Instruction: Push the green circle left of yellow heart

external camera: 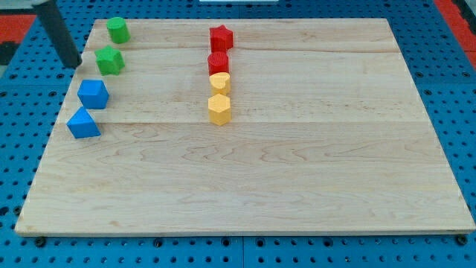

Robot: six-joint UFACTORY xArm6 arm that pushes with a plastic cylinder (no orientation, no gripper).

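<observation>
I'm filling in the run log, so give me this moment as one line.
tip: off board's left edge, beside green star | green circle: top left, untouched | yellow heart: centre column | task: not done

Green circle [117, 30] top-left; yellow heart [219, 81] mid-board.

A laboratory test bench for robot manipulation. A pale wooden board [245, 179] of glued planks lies on a blue perforated plate [446, 67] with a regular grid of holes, of the kind used for fixing apparatus. Small painted blocks in plain colours, such as a red star [221, 37] and a blue cube [93, 94], stand on the board as test pieces. A dark rod enters at the view's top left, my tip [75, 65] just off the board's left edge. No household furnishings show the setting otherwise.
</observation>
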